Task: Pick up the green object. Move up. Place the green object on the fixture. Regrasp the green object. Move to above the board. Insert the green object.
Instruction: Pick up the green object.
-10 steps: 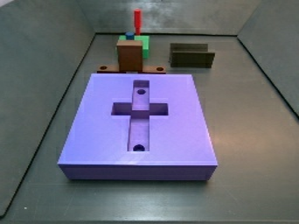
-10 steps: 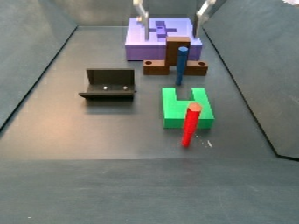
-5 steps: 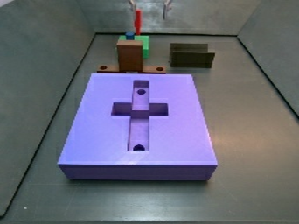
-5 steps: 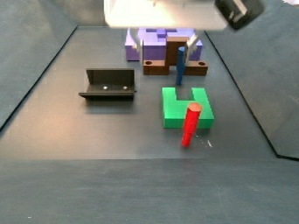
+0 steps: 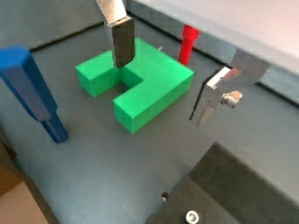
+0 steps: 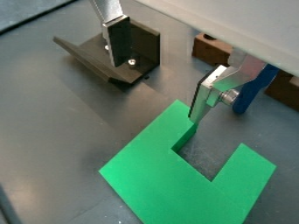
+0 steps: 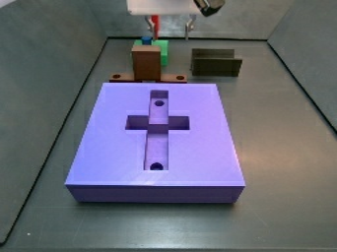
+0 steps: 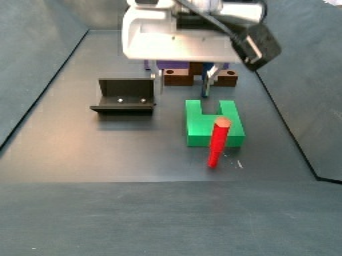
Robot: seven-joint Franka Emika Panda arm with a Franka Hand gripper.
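One green object (image 5: 135, 83), one fixture (image 8: 123, 97), one board (image 7: 158, 138), one gripper (image 5: 163, 74).

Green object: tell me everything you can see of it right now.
The green object is a bright green, matte, plastic-looking U-shaped block with two short prongs and a square notch. It lies flat on the dark floor, apparently untouched. The gripper hangs open above it, fingers straddling it. A thin red peg stands at its edge; the fixture sits apart.

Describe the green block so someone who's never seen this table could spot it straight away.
Beyond the big purple board stands a brown block; the green object lies on the floor just past it, under the open pincer. It is the only bright green, U-shaped piece, beside a thin red peg.
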